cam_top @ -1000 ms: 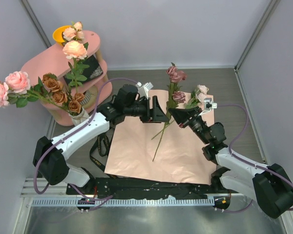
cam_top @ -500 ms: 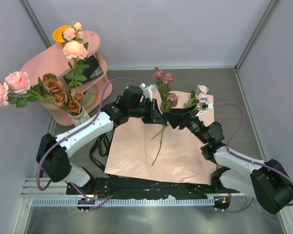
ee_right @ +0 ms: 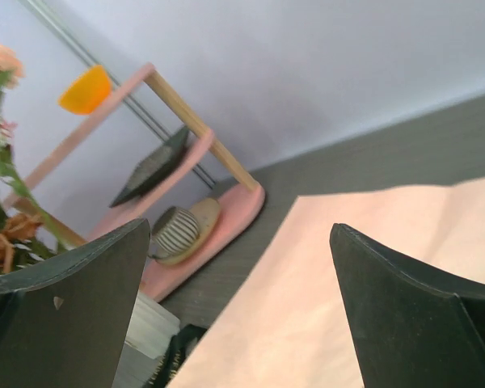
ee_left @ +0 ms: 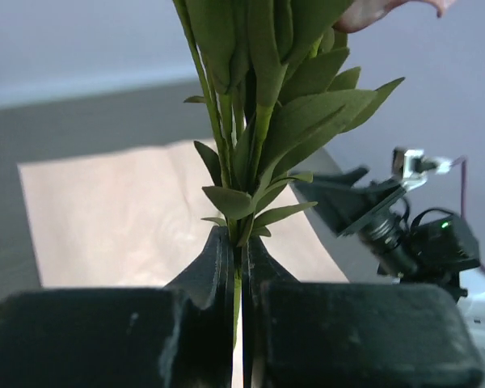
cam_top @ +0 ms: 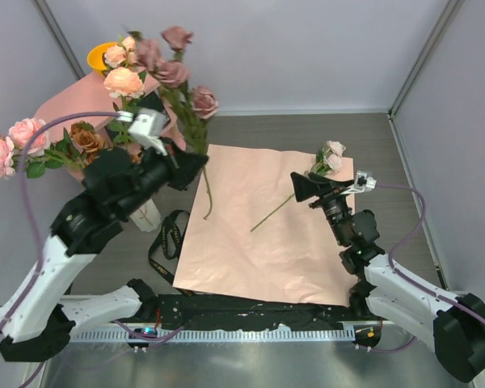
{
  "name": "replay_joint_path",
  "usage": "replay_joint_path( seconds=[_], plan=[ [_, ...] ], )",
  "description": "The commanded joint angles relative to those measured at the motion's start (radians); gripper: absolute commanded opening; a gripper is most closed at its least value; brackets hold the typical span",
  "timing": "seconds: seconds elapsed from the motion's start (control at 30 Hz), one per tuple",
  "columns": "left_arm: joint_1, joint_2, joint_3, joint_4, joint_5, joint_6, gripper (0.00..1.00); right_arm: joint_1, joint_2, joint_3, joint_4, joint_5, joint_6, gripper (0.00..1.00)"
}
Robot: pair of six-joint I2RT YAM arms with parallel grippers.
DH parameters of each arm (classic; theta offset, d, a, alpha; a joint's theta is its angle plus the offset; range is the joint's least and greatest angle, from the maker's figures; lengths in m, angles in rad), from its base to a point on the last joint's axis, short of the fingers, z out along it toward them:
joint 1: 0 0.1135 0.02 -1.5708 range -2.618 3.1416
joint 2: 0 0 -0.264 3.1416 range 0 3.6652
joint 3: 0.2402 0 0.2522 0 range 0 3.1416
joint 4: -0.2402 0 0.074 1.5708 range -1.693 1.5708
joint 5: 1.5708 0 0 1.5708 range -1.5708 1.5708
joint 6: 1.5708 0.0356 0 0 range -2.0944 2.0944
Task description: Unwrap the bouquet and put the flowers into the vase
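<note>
My left gripper (cam_top: pixel 196 164) is shut on the green stem (ee_left: pixel 239 202) of a spray of mauve roses (cam_top: pixel 174 69), held up above the table's left side. The stem's lower end (cam_top: pixel 206 202) hangs over the paper's left edge. The white vase (cam_top: pixel 146 215) stands just below my left arm, partly hidden, and holds pink (cam_top: pixel 16 141), rust-brown (cam_top: pixel 87 139) and peach flowers (cam_top: pixel 123 81). The salmon paper sheet (cam_top: pixel 267 234) lies flat and unwrapped. One pale pink flower (cam_top: pixel 332 153) rests on its far right corner. My right gripper (cam_top: pixel 299 187) hangs open and empty above the paper, close to that flower's stem (cam_top: pixel 271 214).
A pink tiered shelf (cam_top: pixel 61 105) stands at the back left with an orange bowl (cam_top: pixel 99 55) on top. The black ribbon (cam_top: pixel 165 242) lies on the table by the paper's left edge. Grey walls close in the back and both sides.
My left gripper shut on the mauve rose stem, lifted it and swung it left toward the vase. My right gripper opened, let go of that stem and drew back right.
</note>
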Motion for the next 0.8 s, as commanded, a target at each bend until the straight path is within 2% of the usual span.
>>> replay_joint_path(
  seconds=[0.0, 0.1, 0.23, 0.37, 0.47, 0.6, 0.63, 0.77],
  plan=[
    [-0.004, -0.085, 0.128, -0.075, -0.178, 0.175, 0.0, -0.001, 0.094, 0.029, -0.015, 0.029, -0.001, 1.0],
    [-0.003, -0.128, 0.185, -0.124, -0.26, 0.262, 0.0, -0.001, 0.119, 0.041, -0.015, 0.013, 0.007, 1.0],
    [-0.003, -0.222, 0.164, -0.11, -0.457, 0.38, 0.0, 0.001, 0.135, 0.043, -0.015, 0.01, 0.005, 1.0],
    [-0.003, -0.346, 0.091, 0.022, -0.638, 0.453, 0.0, -0.001, 0.156, 0.047, -0.014, 0.012, 0.005, 1.0],
    [-0.003, -0.366, 0.059, 0.063, -0.749, 0.494, 0.0, -0.001, 0.176, 0.049, -0.008, 0.007, 0.007, 1.0],
    [-0.003, -0.412, -0.037, 0.161, -0.827, 0.504, 0.0, -0.001, 0.191, 0.052, -0.003, 0.0, 0.011, 1.0],
    [-0.003, -0.426, -0.068, 0.248, -0.838, 0.513, 0.0, -0.001, 0.193, 0.052, -0.002, 0.0, 0.013, 1.0],
    [-0.003, -0.451, -0.174, 0.422, -0.91, 0.52, 0.0, -0.002, 0.193, 0.052, -0.002, -0.002, 0.011, 1.0]
  ],
)
